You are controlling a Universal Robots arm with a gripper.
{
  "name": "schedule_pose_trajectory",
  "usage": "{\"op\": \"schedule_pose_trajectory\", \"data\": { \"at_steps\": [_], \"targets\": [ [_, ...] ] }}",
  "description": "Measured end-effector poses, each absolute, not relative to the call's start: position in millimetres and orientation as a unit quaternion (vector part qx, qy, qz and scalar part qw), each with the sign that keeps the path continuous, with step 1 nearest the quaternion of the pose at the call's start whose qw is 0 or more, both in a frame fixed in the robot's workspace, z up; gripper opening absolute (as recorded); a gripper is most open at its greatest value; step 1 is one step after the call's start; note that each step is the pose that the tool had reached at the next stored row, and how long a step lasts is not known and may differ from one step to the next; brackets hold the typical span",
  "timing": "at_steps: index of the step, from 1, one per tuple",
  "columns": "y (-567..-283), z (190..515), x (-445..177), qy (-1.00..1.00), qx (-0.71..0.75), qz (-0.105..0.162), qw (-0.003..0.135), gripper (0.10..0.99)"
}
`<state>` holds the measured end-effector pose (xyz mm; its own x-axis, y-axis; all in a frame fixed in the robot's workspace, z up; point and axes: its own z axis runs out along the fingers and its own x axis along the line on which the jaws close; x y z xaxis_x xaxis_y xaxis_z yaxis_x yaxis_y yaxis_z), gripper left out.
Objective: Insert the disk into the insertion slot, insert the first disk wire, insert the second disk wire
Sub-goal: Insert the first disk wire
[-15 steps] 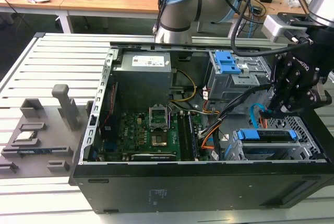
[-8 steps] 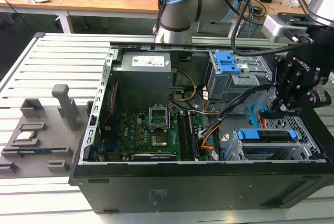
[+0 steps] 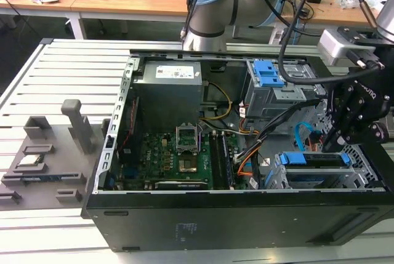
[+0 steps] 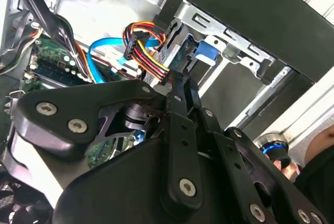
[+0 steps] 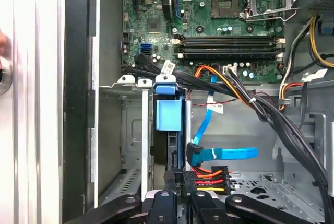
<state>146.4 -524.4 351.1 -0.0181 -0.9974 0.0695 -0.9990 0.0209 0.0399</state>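
The disk (image 3: 314,160), in its bright blue carrier (image 5: 168,114), sits inside the insertion slot (image 3: 363,164), the perforated silver cage at the case's front corner on the exterior view's right. My gripper (image 3: 332,146) hangs right over the disk's open end. In both wrist views its black fingers (image 4: 180,85) are shut on the black connector of a disk wire (image 4: 148,59) with red, yellow and orange strands (image 5: 211,178). A blue flat disk wire (image 5: 224,154) ends beside the disk's end; whether it is plugged in I cannot tell.
The open case holds the green motherboard (image 3: 178,159), the power supply (image 3: 169,85) and a grey bay with blue latches (image 3: 269,74). Black cable bundles (image 5: 261,109) cross beside the cage. A grey fixture plate (image 3: 43,159) lies on the exterior view's left. A person's hand (image 4: 319,143) is outside the case wall.
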Motion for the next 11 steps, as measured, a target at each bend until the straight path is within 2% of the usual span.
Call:
{"op": "schedule_pose_trajectory", "data": {
  "at_steps": [11],
  "targets": [
    [-529.2, 343.5, 149.9, -0.716, 0.698, 0.006, 0.035, 0.169]
  ]
}}
